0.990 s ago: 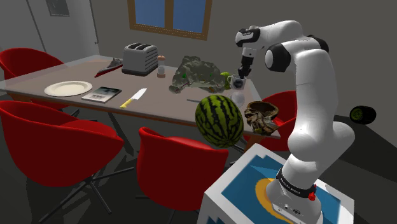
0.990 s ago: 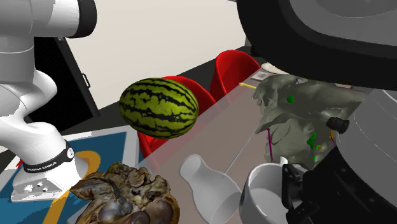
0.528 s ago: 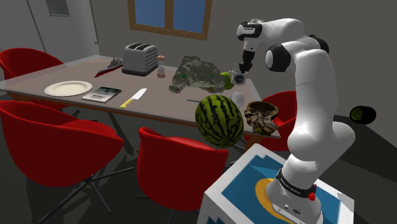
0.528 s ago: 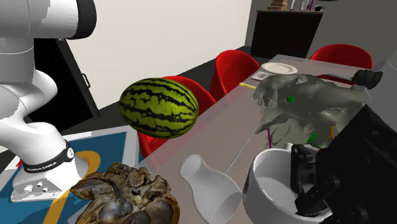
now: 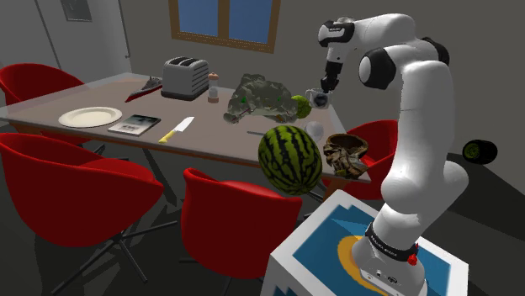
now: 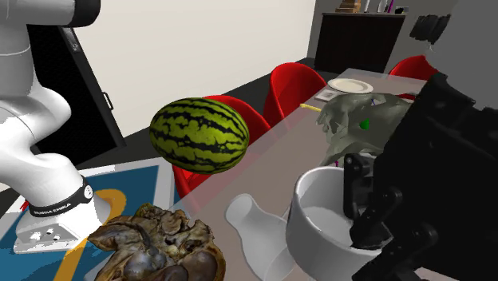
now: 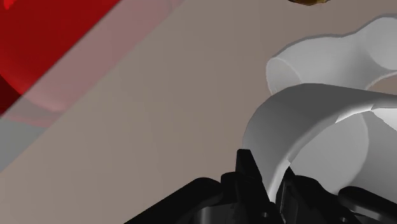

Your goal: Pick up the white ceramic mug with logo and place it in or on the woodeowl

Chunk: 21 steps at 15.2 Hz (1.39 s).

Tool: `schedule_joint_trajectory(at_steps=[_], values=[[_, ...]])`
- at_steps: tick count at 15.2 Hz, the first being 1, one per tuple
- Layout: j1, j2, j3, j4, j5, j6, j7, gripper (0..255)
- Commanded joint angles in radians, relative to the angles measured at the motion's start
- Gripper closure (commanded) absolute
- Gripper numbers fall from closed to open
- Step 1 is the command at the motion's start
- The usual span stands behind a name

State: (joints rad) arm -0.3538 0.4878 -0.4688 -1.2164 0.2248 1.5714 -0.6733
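- One black gripper [image 5: 321,91] on the white arm [image 5: 414,126]: clamped on the wall of the mug. The second exterior view shows one finger [image 6: 357,199] inside the cup and the other outside it.
- One mug [image 6: 323,227], white with a dark logo: held off the tabletop with its mouth up. In the shoulder view it hangs above the bottle, up and to the left of the bowl and well apart from it.
- One bowl [image 5: 347,153], brown and gnarled: on the table corner nearest the stand [image 5: 336,252], hollow upward.
- One white bottle [image 5: 315,129]: on the table, between the bowl and the mug in the second exterior view. Upright or lying, I cannot tell.
- One striped green watermelon [image 5: 290,160]: at the table's near edge, just beside the bowl on the shoulder view's left.
- One grey-green lump [image 5: 259,96]: on the table, just beside the mug on the shoulder view's left.
- One table [image 5: 101,97]: further along it stand a toaster [image 5: 185,77], a plate [image 5: 89,116] and a yellow-handled knife [image 5: 177,129].
- Several red chairs [image 5: 80,198]: around the table.
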Motion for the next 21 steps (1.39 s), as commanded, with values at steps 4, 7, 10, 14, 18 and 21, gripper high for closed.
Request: schedule_joint_trajectory(at_steps=[4, 7, 10, 14, 18, 21], values=[[0.089, -0.257, -0.029, -0.352, -0.1, 0.115, 0.016, 255], [0.119, -0.4, -0.034, -0.518, -0.165, 0.156, 0.044, 255], [0.133, -0.538, -0.029, -0.663, -0.231, 0.18, 0.078, 255], [0.126, -0.718, -0.008, -0.831, -0.311, 0.186, 0.124, 255], [0.099, -0.893, 0.022, -0.977, -0.376, 0.167, 0.161, 255], [0.078, -0.982, 0.037, -1.058, -0.404, 0.161, 0.176, 255]])
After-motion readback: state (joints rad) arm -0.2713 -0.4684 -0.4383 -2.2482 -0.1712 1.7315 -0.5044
